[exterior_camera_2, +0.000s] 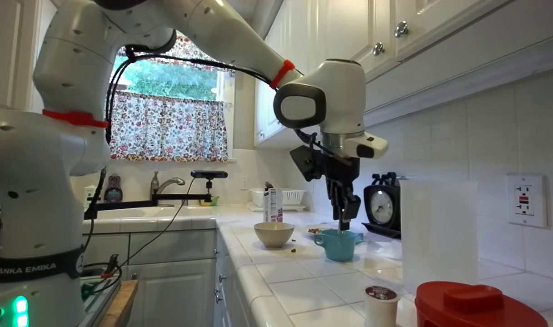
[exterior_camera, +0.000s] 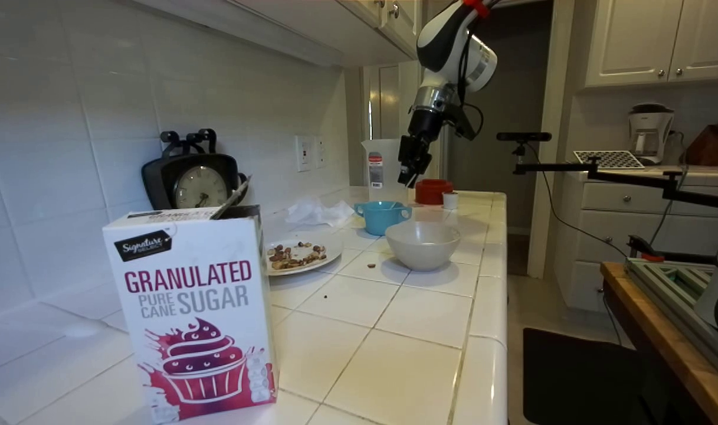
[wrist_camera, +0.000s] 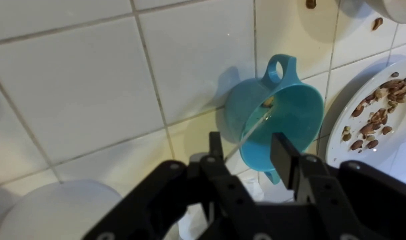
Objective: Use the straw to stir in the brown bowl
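Observation:
A thin pale straw (wrist_camera: 253, 131) slants out of the light blue cup (wrist_camera: 234, 103) in the wrist view, its lower end down by a small brownish-yellow bit inside. Its upper end comes up to the left-hand finger (wrist_camera: 216, 143) of my gripper (wrist_camera: 247, 143); whether they touch I cannot tell. The facing finger (wrist_camera: 283, 156) stands well away from the straw, so the jaws are part-way apart and grip nothing. In both exterior views my gripper (exterior_camera: 410, 177) (exterior_camera_2: 342, 222) points down above the blue cup (exterior_camera: 383, 221) (exterior_camera_2: 340, 247). The brown bowl is in view.
The larger brown bowl (exterior_camera: 422, 251) stands beside the cup, near the counter edge. A plate (wrist_camera: 373, 161) of nuts and a sugar box (exterior_camera: 187, 307) are on the counter too. A white pitcher (exterior_camera_2: 440, 236), a red-lidded container (exterior_camera_2: 474, 302) and a small pod (exterior_camera_2: 381, 309) stand behind.

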Robot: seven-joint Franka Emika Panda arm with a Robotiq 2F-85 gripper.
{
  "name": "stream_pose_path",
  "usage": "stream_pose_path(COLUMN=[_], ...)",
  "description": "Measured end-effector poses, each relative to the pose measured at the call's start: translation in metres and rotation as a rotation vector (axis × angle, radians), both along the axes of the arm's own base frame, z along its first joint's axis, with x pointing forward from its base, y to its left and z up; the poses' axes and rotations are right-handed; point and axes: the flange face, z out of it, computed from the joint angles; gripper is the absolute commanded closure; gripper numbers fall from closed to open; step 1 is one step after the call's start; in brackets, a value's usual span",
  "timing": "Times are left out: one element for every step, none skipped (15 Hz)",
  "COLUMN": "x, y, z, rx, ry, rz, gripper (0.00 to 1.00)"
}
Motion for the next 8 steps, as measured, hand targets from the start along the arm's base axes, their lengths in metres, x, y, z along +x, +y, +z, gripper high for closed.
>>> stream_pose_path(x=[0.0001, 0.0003, 0.0005, 0.0008, 0.0009, 0.0011, 0.0012, 0.0013], y=[-0.0002, -0.0005, -0.0009, -0.0014, -0.0017, -0.0018, -0.0017, -0.0016], z=[0.0002, 0.0004, 0.0007, 0.0011, 0.0013, 0.0015, 0.0016, 0.0016], rx=[-0.001, -0.003, -0.006, -0.009, -0.011, -0.011, -0.012, -0.012], ry=[-0.001, -0.003, -0.006, -0.009, -0.011, -0.012, -0.013, -0.013], rz=[-0.001, -0.002, -0.004, -0.006, -0.007, -0.007, -0.007, -0.007], gripper=[0.82, 0.89, 0.97, 1.00, 1.00, 1.00, 1.00, 1.00])
